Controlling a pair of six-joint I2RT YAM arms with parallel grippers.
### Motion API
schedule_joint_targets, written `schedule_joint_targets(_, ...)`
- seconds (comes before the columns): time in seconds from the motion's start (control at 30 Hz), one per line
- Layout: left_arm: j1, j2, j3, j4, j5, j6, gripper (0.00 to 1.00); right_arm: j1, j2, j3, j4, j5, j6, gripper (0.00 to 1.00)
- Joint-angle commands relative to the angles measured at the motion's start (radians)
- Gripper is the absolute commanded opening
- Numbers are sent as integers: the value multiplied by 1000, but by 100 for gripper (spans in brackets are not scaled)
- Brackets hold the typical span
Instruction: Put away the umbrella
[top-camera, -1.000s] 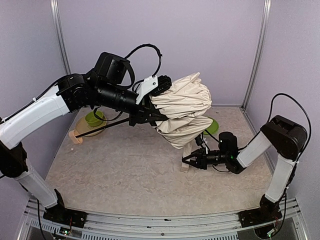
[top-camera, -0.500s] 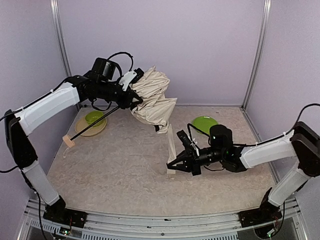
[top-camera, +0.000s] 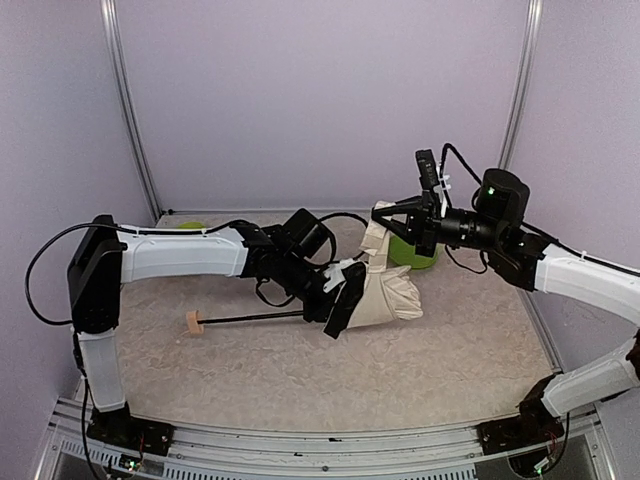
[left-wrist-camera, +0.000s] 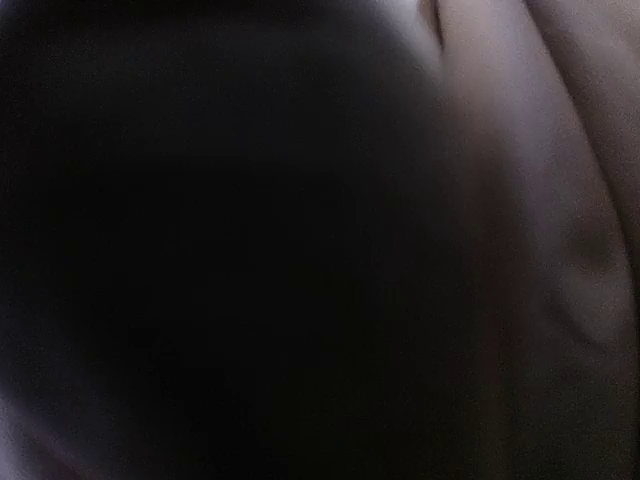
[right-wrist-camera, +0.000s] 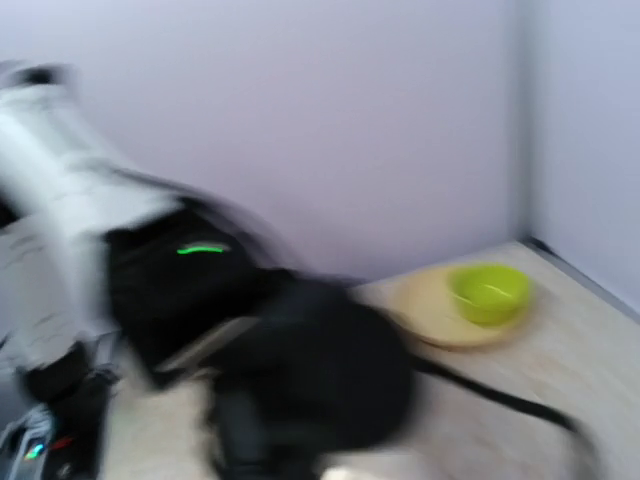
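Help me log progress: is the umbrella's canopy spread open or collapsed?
Collapsed. The umbrella is held above the table, its cream cloth bunched in loose folds at one end of the shaft, not stretched taut.

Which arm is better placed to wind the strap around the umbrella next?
Right. The right fingers are shut on the strap, lifted free above the umbrella; the left fingers are occupied clamping its bundled canopy above the table.

**Camera layout.**
Overhead looks down from behind onto the table (top-camera: 250, 370); left wrist presses against the umbrella (left-wrist-camera: 580, 200); right wrist faces the left arm (right-wrist-camera: 60, 180), also seen overhead.
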Motion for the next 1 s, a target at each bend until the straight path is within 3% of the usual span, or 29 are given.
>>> schedule_joint_targets(0.0,-65,46,-70,-88,72,185,0,-146,-27,-46,259,180,137,0)
schedule_joint_targets(0.17,-96,86,-74,-118,94,241,0,-210,33,-119,271,319,150,0)
schedule_joint_targets(0.5,-138,133,-47,-107,110,348,0,-220,385,-178,384,241,356,0)
schedule_joint_targets(0.57,-136,152,-40,-93,100,338,0,-204,467,-193,423,233,396,0)
schedule_joint_targets(0.7,-119,186,-39,-19,65,276,1,-119,605,-144,329,280,303,0)
schedule_joint_targets(0.83,-77,185,-66,115,16,161,14,-83,718,-165,391,266,326,0)
schedule_joint_targets(0.97,-56,126,-147,264,-110,78,42,-66,737,-186,372,317,297,0)
